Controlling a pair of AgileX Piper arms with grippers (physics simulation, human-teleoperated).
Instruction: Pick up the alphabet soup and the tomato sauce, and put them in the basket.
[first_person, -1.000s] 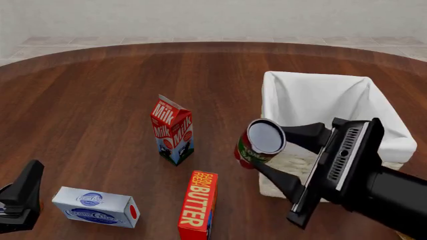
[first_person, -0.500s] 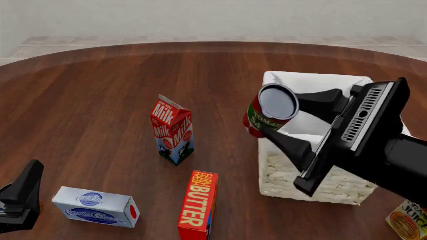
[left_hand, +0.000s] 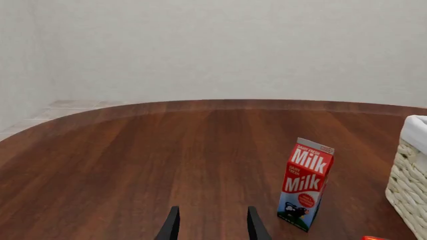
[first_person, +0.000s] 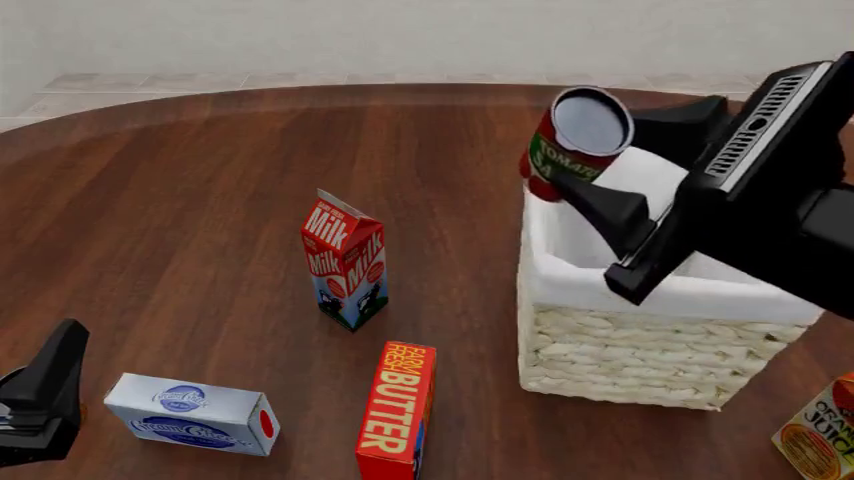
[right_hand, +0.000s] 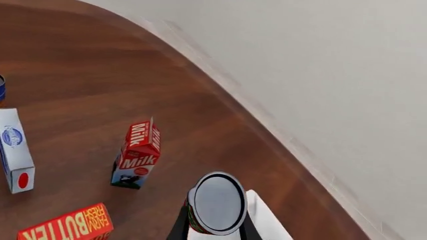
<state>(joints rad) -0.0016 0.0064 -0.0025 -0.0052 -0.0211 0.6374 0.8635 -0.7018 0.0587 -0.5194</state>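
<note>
We've got the tomato sauce (first_person: 577, 143) clamped in our right hand (first_person: 585, 150), tilted, above the basket's (first_person: 641, 335) far-left rim. Left hand (left_hand: 212, 227) sits open and empty near the desk's (first_person: 200, 180) near-left edge. Alphabet soup (right_hand: 1, 87): sliver only.

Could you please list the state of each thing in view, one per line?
tomato sauce: held aloft, tilted, over the basket's edge.
right gripper: shut on the tomato sauce.
left gripper: open, holding nothing.
basket: upright on the table.
milk carton: standing upright.
butter box: lying flat.
</note>
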